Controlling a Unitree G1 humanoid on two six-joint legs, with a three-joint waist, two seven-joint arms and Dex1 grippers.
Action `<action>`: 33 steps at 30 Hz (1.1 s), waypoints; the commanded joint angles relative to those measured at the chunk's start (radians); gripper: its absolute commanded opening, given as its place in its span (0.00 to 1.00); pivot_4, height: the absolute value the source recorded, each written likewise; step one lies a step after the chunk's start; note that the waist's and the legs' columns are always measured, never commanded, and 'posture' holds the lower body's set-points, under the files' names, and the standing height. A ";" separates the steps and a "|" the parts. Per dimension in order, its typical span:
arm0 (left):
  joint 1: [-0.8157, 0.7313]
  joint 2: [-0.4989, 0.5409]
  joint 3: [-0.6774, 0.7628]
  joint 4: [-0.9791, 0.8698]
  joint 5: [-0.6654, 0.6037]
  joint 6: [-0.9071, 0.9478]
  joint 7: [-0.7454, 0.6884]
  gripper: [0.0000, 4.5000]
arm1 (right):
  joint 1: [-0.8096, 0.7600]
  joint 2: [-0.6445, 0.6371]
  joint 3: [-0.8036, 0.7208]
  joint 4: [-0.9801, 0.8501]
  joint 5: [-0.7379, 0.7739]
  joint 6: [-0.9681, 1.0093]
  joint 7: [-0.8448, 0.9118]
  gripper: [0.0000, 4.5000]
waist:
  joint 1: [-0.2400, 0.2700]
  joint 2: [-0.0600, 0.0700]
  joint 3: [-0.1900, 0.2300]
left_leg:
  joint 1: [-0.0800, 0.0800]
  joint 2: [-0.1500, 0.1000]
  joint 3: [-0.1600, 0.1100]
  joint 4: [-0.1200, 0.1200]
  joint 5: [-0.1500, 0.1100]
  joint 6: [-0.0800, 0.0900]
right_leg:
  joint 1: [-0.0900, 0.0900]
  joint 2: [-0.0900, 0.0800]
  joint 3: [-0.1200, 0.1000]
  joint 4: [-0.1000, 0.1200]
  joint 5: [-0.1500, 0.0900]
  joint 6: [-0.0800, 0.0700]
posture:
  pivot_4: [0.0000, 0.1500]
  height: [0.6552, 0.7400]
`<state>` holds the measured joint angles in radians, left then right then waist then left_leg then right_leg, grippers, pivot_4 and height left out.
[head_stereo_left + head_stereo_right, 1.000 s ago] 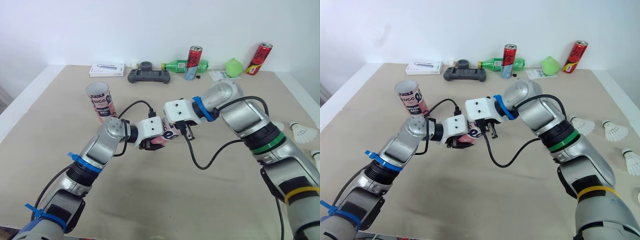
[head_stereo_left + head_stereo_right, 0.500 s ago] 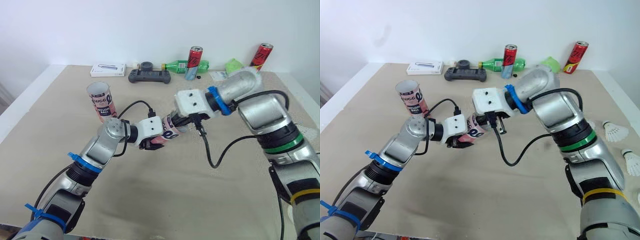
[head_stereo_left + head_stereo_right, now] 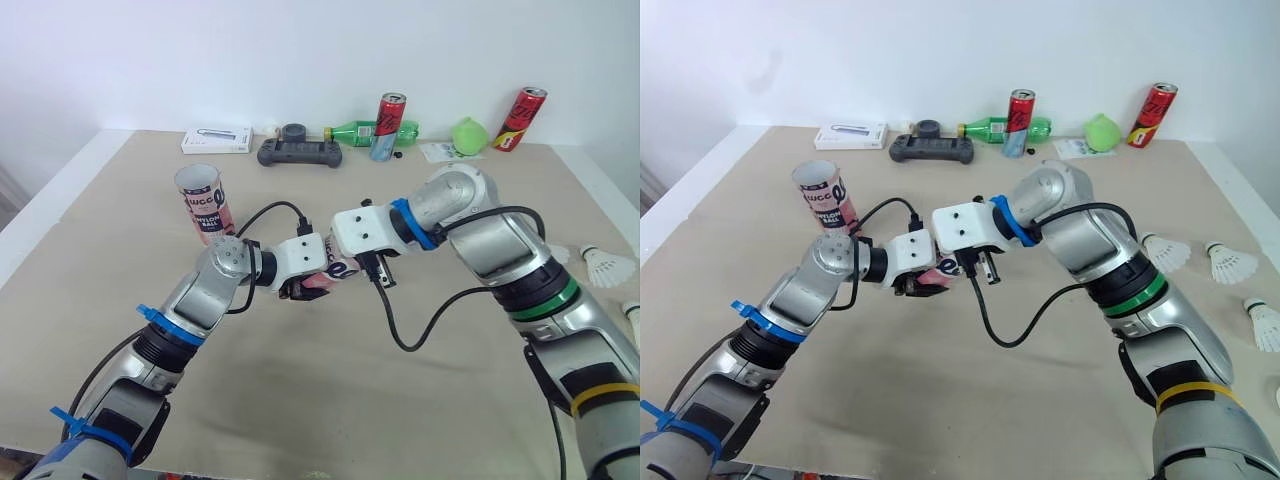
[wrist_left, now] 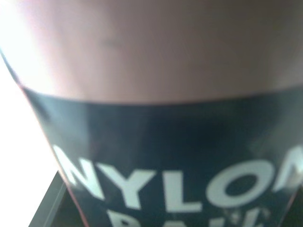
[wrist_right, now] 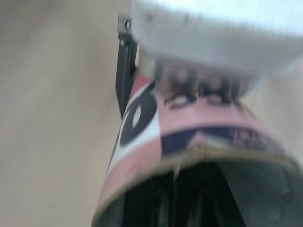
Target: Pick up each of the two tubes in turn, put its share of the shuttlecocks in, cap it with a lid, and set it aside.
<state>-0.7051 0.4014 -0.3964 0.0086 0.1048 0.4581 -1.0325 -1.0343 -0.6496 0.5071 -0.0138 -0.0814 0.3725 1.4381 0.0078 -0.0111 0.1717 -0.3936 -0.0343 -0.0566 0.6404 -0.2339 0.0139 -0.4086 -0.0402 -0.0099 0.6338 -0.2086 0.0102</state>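
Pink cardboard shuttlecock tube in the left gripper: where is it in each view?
Left eye: pink cardboard tube, centre, held between the two arms.
Right eye: just left of centre.
Left wrist: close up, black NYLON band across the frame.
Right wrist: open mouth nearest the camera.
Landmark: left gripper clamped on it; its black finger shows in the right wrist view.

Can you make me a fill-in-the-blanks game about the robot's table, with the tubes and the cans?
1. The left gripper holds a tube whose label reads ___ in white letters.
2. The other tube stands ___ on the table.
3. At the back of the table stand ___ red cans.
4. The green bottle lies on its ___.

Missing words: NYLON; upright; two; side.
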 commanded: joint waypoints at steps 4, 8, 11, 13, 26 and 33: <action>0.020 -0.045 -0.008 0.029 -0.035 -0.029 0.017 0.62 | -0.056 -0.086 -0.185 -0.077 0.151 0.096 0.060 0.01 | 0.004 0.000 0.000 | -0.001 -0.002 -0.001 0.000 0.000 0.000 | 0.000 -0.002 0.000 0.000 0.000 0.000 | 1.00 0.97; 0.021 -0.072 0.065 0.026 -0.064 -0.060 0.071 0.62 | -0.015 -0.238 -0.352 -0.126 0.284 0.210 0.098 0.01 | 0.008 -0.001 0.001 | -0.003 -0.007 -0.003 0.001 0.001 0.000 | 0.000 -0.008 -0.001 -0.001 0.000 0.002 | 1.00 0.97; 0.032 -0.097 0.110 0.007 -0.119 -0.079 0.083 0.62 | 0.038 -0.312 -0.432 -0.177 0.376 0.317 0.093 0.01 | 0.002 -0.003 0.002 | -0.005 -0.007 -0.002 0.001 0.000 0.001 | -0.001 -0.011 -0.001 -0.003 0.001 0.003 | 1.00 0.97; 0.039 -0.121 0.128 0.003 -0.152 -0.083 0.098 0.62 | 0.094 -0.367 -0.490 -0.223 0.438 0.385 0.093 0.01 | 0.002 -0.003 0.003 | -0.006 -0.007 -0.002 0.001 0.000 0.001 | -0.002 -0.011 -0.001 -0.003 0.001 0.003 | 1.00 0.97; 0.112 -0.356 0.171 0.057 -0.267 -0.227 0.267 0.62 | 0.678 -0.688 -0.773 -0.218 0.445 0.349 0.077 0.14 | 0.002 -0.003 0.004 | -0.011 -0.005 0.002 0.003 0.002 0.002 | -0.008 -0.009 0.000 0.000 0.003 0.004 | 1.00 0.97; 0.188 -0.423 0.133 0.141 -0.229 -0.374 0.335 0.62 | 0.983 -0.829 -0.902 -0.028 0.355 0.120 0.173 0.79 | 0.000 -0.002 0.004 | -0.011 -0.006 0.005 0.007 0.003 0.003 | -0.007 -0.007 0.002 0.000 0.005 0.005 | 1.00 0.97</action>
<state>-0.5132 -0.0025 -0.2603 0.1644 -0.1251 0.1325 -0.7102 -0.0761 -1.4432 -0.3348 -0.0547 0.2639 0.5397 1.5565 0.0083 -0.0136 0.1754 -0.4036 -0.0391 -0.0497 0.6471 -0.2315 0.0173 -0.4153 -0.0465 -0.0072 0.6336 -0.2023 0.0154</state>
